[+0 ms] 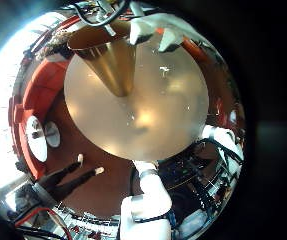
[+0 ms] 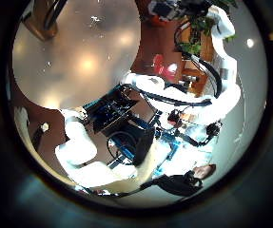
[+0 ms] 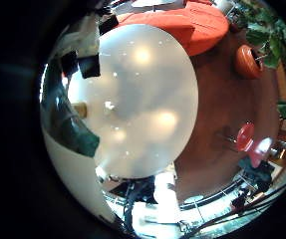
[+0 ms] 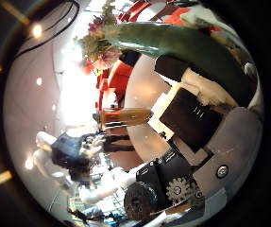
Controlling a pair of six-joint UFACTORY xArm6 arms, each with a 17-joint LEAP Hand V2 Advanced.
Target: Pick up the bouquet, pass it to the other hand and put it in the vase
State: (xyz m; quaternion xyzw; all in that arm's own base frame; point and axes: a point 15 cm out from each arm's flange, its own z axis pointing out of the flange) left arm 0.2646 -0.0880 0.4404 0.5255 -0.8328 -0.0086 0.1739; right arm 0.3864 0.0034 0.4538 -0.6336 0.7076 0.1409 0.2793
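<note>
Right hand [image 4: 196, 113] fingers curled round green-wrapped bouquet [image 4: 163, 40]. Left hand [image 1: 148, 205] fingers: cannot tell. Tan cone-shaped vase [image 1: 111, 62] near middle of round pale surface [image 1: 168, 110]; no print legible.

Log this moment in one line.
right hand: curled round bouquet | vase: on table, without bouquet | left hand: near vase | placing: not yet done
</note>
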